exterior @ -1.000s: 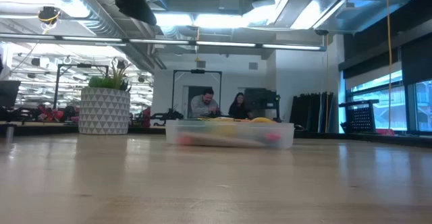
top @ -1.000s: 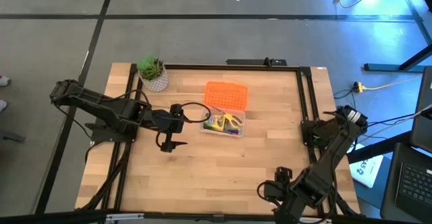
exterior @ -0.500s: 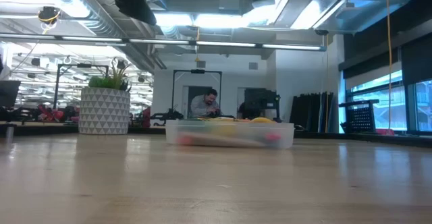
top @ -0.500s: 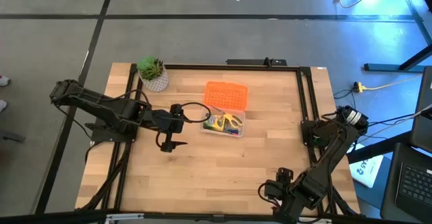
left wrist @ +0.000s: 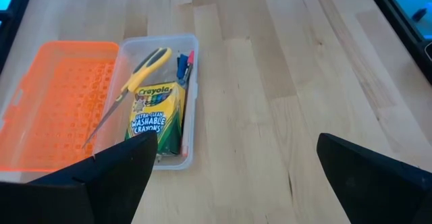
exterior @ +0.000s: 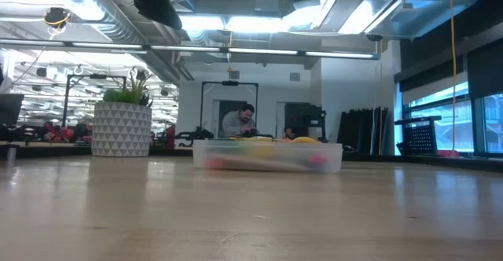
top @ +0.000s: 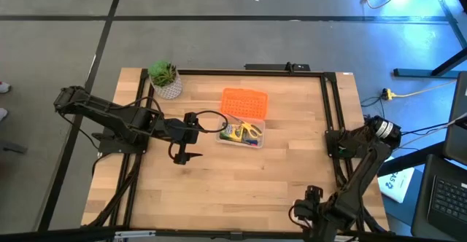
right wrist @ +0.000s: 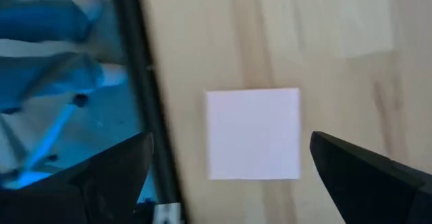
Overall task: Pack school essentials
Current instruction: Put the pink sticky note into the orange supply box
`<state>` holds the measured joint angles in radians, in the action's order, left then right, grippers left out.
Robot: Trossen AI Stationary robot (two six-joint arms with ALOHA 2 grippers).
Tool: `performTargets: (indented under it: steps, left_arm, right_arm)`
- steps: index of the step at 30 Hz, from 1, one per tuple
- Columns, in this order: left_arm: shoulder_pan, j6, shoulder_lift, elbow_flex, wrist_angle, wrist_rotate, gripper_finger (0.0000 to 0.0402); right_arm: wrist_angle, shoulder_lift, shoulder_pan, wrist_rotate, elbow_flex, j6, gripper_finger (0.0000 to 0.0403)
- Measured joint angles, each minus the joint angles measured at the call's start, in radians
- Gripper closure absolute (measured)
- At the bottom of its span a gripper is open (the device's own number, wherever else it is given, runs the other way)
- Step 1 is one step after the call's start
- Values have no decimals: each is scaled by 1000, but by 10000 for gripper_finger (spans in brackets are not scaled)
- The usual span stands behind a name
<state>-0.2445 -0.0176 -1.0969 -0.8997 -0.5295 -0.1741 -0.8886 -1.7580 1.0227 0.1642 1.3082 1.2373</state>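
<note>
Right wrist view alone shows the pink note pad.

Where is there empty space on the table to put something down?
The widest bare wood lies in front of the clear case, stretching toward the right gripper at the near edge. More lies between the case and the table's right rail. It is crowded around the orange lid, the potted plant and the left gripper, open beside the case.

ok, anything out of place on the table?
One thing: the pink note pad lies alone on the wood by the table's edge rail, under the open right gripper, while crayon box and scissors sit in the clear case.
</note>
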Motion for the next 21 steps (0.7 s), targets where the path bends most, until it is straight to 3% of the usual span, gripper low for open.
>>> performTargets:
  steps: [9, 21]
  left_arm:
    - [0, 0, 0, 0, -1, 0, 2]
    - [0, 0, 0, 0, 0, 0, 2]
  right_arm:
    - [190, 0, 4, -25, -169, -10, 3]
    - [286, 0, 4, -26, -259, -14, 3]
